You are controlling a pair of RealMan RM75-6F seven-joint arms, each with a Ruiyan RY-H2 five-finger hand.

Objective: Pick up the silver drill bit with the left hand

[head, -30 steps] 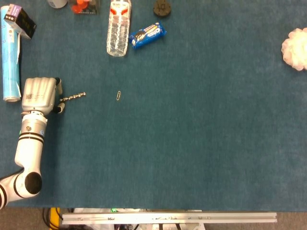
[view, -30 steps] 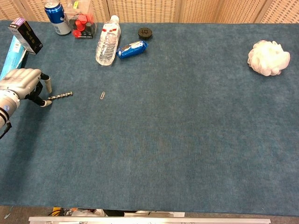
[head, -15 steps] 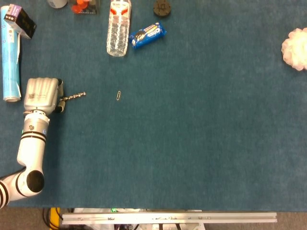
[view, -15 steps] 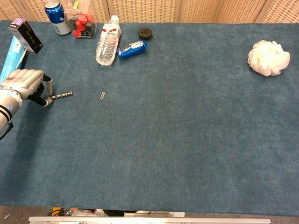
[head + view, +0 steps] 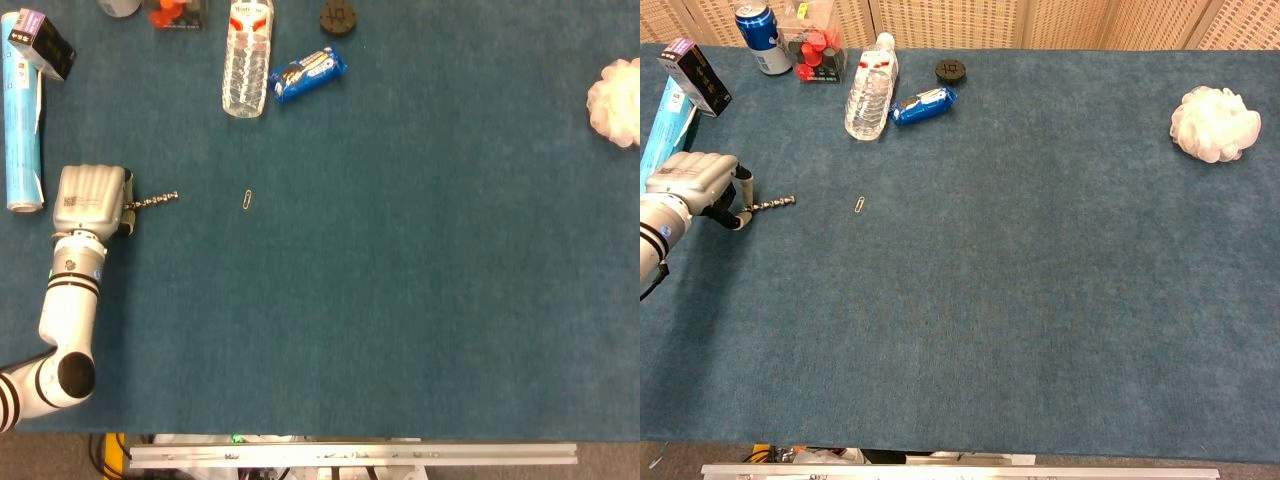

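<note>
Silver drill bit (image 5: 152, 202) flat on the blue desk (image 5: 400, 300), shank end pinched in the curled fingers of the left robot hand (image 5: 90, 198), tip pointing toward a paperclip (image 5: 247, 199) nearby. Low grip apparently readied for the lift. Right robot hand out of sight. Water bottle (image 5: 246, 60) and snack packet (image 5: 307, 73) farther off.

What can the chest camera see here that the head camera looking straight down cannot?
Only the chest view shows the blue can whole, the red-capped box in full, and the wicker wall behind the table. Only the head view shows the left forearm down to its elbow. Both show the left robot hand closed around the end of the silver drill bit, the paperclip, the water bottle and the white puff.
</note>
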